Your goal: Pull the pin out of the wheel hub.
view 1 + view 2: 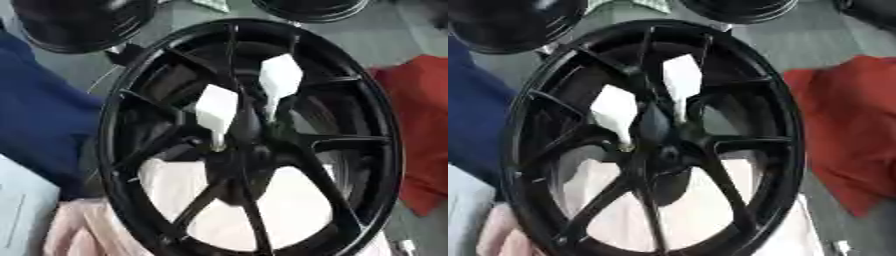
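A large black spoked wheel fills the middle of both views, lying face up. Two white pins with broad faceted heads stand in its hub: one on the left and one further back on the right. Their thin stems go down into holes beside the hub centre. Neither of my hands shows in either view.
A pale pink cloth lies under the wheel. A red cloth is at the right, a dark blue one at the left. Other black wheels sit at the top left and top.
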